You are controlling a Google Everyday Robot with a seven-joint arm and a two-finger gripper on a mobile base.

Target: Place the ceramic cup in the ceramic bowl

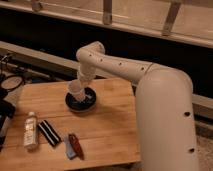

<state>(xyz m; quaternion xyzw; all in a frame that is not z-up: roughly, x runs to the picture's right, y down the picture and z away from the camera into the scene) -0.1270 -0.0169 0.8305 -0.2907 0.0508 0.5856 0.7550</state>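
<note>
A dark ceramic bowl (81,103) sits on the wooden table (110,125), near its far middle. A white ceramic cup (76,90) is held tilted just above the bowl's inside, right at the end of my arm. My gripper (80,82) reaches down from the white arm over the bowl and grips the cup from above.
A small clear bottle with a white cap (30,131) lies at the table's front left. A black and white striped packet (49,133) and a red and blue packet (73,146) lie beside it. My big white arm (160,110) covers the right side. A pale rail runs behind the table.
</note>
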